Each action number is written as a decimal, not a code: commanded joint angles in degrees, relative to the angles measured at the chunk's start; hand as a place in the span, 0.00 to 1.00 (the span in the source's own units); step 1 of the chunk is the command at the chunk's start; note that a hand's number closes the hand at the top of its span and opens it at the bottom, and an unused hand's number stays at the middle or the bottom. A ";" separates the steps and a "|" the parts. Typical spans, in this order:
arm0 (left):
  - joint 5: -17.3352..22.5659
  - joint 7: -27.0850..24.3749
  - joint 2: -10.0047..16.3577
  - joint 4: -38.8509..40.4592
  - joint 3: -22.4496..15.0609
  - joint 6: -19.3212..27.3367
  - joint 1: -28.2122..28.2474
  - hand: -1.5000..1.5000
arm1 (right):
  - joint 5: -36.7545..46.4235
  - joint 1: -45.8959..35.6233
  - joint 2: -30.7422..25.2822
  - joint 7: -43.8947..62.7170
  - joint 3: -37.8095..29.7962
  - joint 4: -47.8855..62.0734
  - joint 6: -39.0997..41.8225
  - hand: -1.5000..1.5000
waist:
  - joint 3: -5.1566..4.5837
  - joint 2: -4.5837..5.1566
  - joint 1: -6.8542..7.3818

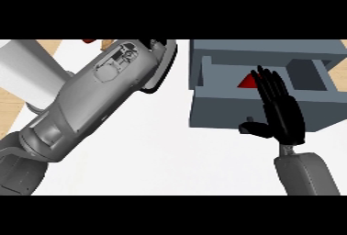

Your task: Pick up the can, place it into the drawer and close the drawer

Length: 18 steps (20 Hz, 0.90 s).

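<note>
A grey drawer (224, 112) stands open at the upper right of the white counter. Inside it a red piece (247, 82) shows, likely the can, mostly hidden by my right hand. My right hand (281, 112) is open, its straight fingers pointing up across the drawer's front wall and over the red piece, the thumb (252, 128) out to the left against the drawer front. My left forearm (95, 96) stretches diagonally to the top edge. Only dark parts of my left hand (161, 46) show there, beside the drawer's left wall.
A white block (24, 69) stands at the left, with wooden floor (8, 112) beyond the counter's edge. A small red thing (89, 41) and a tan thing (107, 44) peek in at the top edge. White counter (163, 151) lies between the arms.
</note>
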 commanded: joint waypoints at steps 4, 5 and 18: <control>-2.28 4.53 4.83 -8.85 -0.88 0.36 4.21 0.00 | 4.56 -6.65 2.62 0.15 -1.06 15.83 -6.64 0.00 | 0.84 0.85 0.54; -1.88 5.70 7.36 -9.28 0.06 -1.26 3.58 0.00 | 4.21 -8.17 0.53 -1.06 -2.96 18.21 -7.14 0.00 | 0.86 0.95 0.68; -3.97 10.11 14.45 -22.54 -0.42 -1.64 13.99 0.00 | 8.41 -24.76 2.53 -0.69 -8.90 41.33 -21.99 0.00 | 0.87 1.35 1.71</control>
